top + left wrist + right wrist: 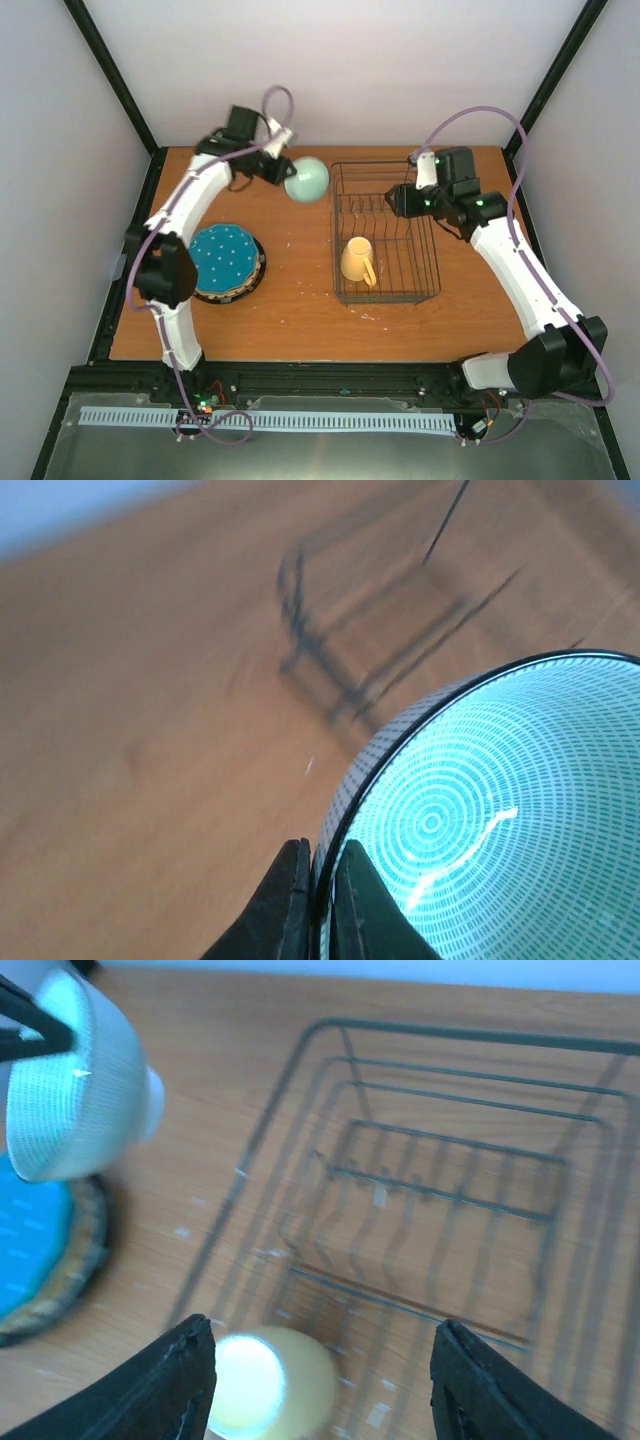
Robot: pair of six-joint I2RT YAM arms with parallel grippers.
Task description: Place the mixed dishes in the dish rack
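**Tabletop [290, 320] run: pale green bowl [306, 180] held just left of dish rack [410, 250]**

Left fingers [285, 905] clamped on bowl rim, raised, presumably to clear rack wall. Right fingers [190, 1380] apart above rack, holding nothing. Yellow mug [358, 262] already inside; teal dotted plate [224, 255] waiting at left.

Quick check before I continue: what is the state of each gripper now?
Left gripper: closed on the rim of the small green bowl.
Right gripper: open, holding nothing.
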